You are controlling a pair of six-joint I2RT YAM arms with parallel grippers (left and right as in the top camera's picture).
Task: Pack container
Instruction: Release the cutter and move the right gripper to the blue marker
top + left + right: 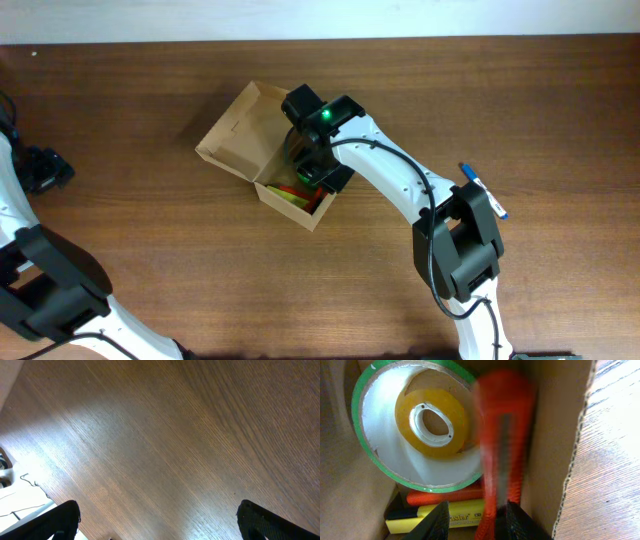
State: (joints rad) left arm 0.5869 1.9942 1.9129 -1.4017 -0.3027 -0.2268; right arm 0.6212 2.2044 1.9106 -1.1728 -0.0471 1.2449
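Packing is looking well along: container [238, 135] is sitting mid-tabletop [150, 250], lid open, holding tape rolls [405, 415] and markers [462, 517]. Right gripper [477, 522] is reaching inside around a blurry orange tool [500, 435], can't tell if it's gripping. Left gripper [157, 520] is idling wide open. Blue pen [484, 192] is lying outside, right.

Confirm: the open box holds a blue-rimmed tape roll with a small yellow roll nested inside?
No: the rim is green, not blue, per the right wrist view. The open box holds a green-rimmed tape roll with a small yellow roll nested inside.
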